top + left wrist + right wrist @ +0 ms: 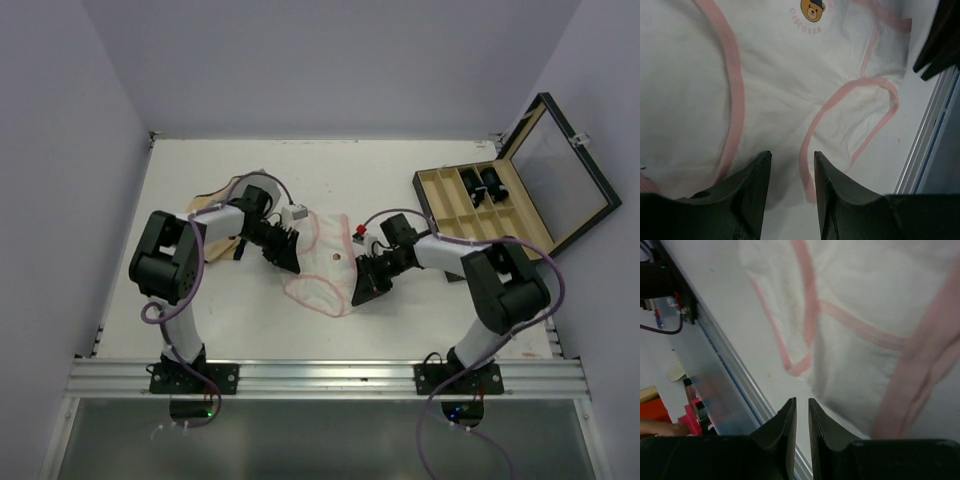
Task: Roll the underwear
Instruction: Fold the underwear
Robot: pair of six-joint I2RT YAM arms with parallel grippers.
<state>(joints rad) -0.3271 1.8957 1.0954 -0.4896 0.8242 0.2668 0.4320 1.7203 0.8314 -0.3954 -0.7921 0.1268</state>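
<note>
The underwear [322,262] lies spread flat on the white table [260,330], roughly midway between the two arms, its pink trim tracing the waist and leg openings. A small bear print [812,9] with pink lettering beneath it shows on the white fabric in the left wrist view. The left gripper [283,252] is low at the garment's left edge; its wrist camera shows the two dark fingers [755,185] standing moderately apart with nothing clamped between them, and the cloth and a loop of trim lie beneath the gap. The right gripper [362,288] is at the garment's right near corner. Its jaws are drawn almost together, only a thin slit left between them, and they hold nothing. Under them is bare tabletop just beside the fabric's edge, with the metal rail [735,375] of the table's near side close by. Whether either set of fingertips actually touches the cloth cannot be told. Well to the right stands an open wooden box [430,200] with compartments, its lid [565,175] tilted back, and some small black items [485,183] sit in the far cells. A tan cloth [212,203] lies behind the left arm.
</note>
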